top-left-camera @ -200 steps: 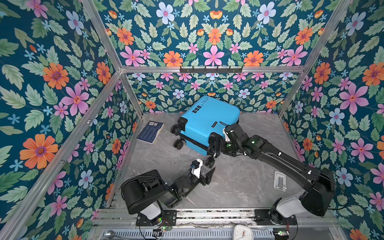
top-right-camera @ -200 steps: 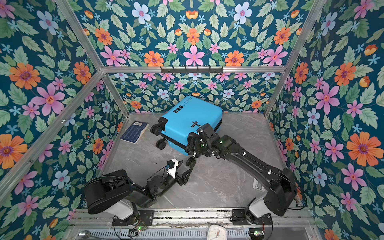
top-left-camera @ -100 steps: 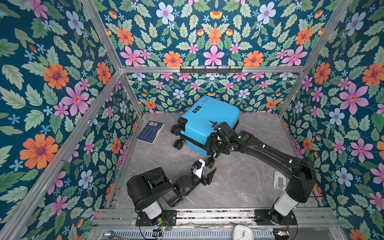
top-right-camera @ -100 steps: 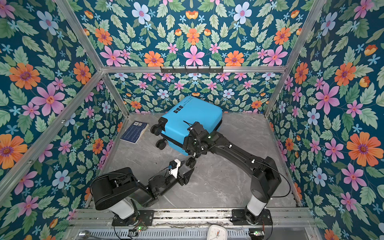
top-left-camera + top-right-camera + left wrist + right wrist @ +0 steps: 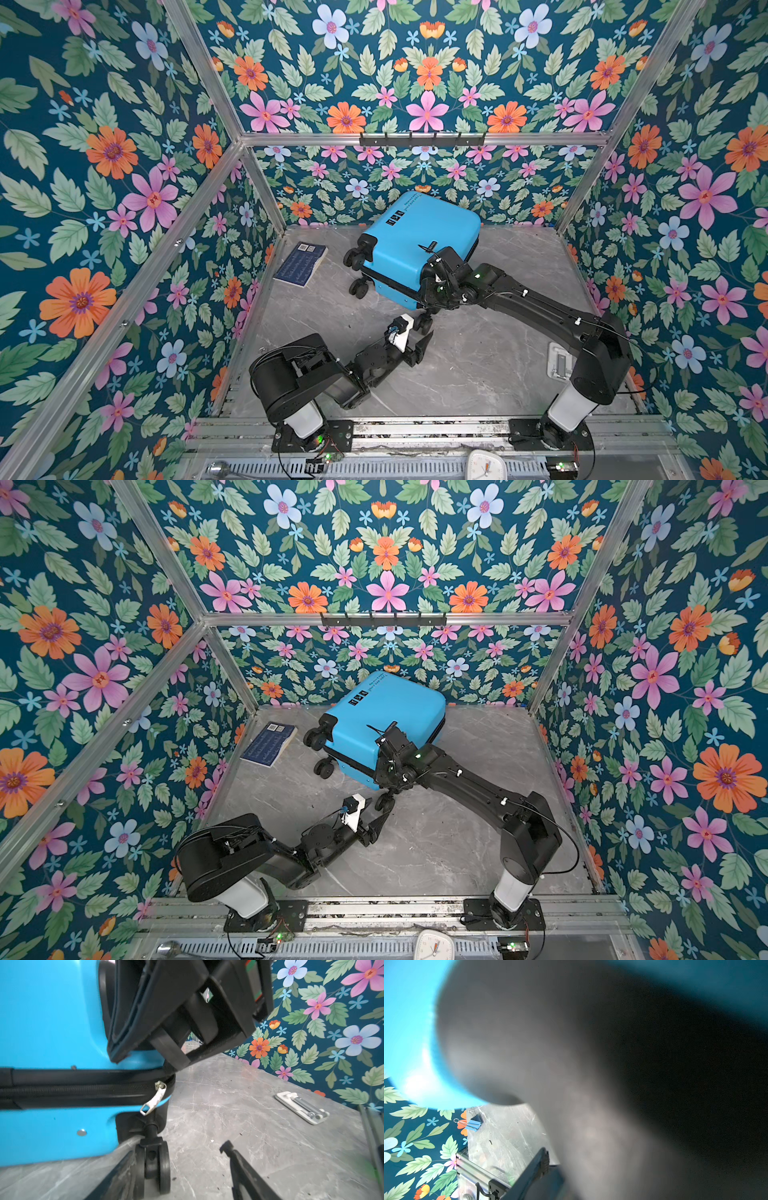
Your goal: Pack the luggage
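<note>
Since a second ago my right gripper (image 5: pixel 432 286) has pushed further over the near corner of the luggage (image 5: pixel 415 237), lying shut toward the table's (image 5: pixel 478 365) back, likely to brace it (opening unreadable), while my left gripper (image 5: pixel 178 1151) waits wide near the zipper pull (image 5: pixel 152 1098).

dark-blue cloth (image 5: pixel 300 264): back left | white plate (image 5: pixel 559 361): front right | binder clip (image 5: pixel 473 1123): front left

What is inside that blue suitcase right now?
Nothing inside shows. The suitcase lies closed on the grey table, and the zipper stretch by its silver pull looks shut. The blue shell covers whatever it holds, if anything.
</note>
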